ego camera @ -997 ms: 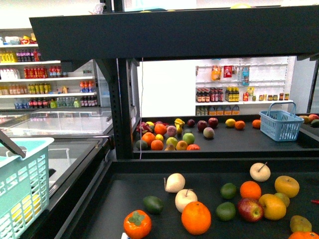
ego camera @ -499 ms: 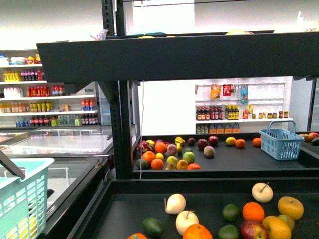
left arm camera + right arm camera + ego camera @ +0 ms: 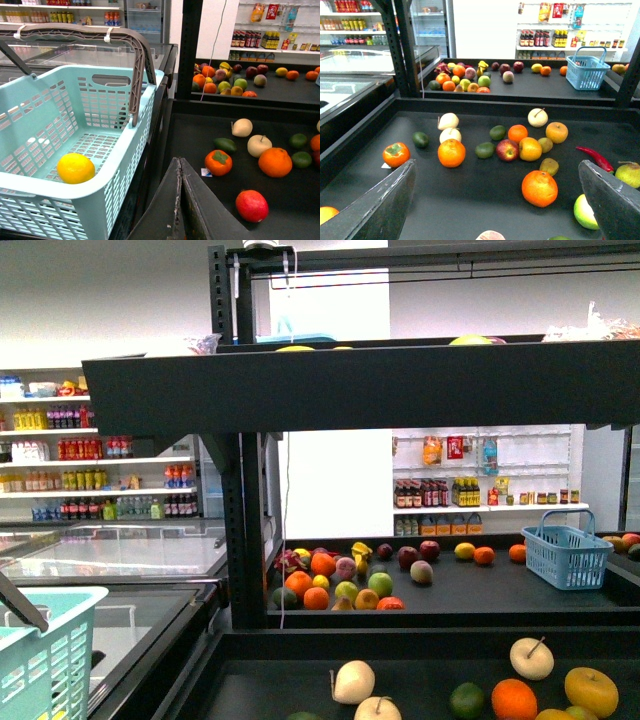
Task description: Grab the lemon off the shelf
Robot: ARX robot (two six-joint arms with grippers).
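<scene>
1. Looks like the main job is mostly done: a plain yellow fruit, the lemon [image 3: 75, 168] by my read, already sits on the floor of the light blue basket [image 3: 125, 165], just beside the shelf [image 3: 295, 195].
2. Judging from that, what's left is probably only pulling back, or going for another one. On the shelf's top tray [image 3: 340, 390] a few yellow tops peek over the rim, can't tell what they are.
3. Left hand [image 3: 181, 200]: fingers pressed together, pinching nothing, hanging over the shelf edge next to the basket.
4. Right hand [image 3: 495, 200]: fingers spread wide, empty, above the shelf's lower tray of mixed fruit.
</scene>
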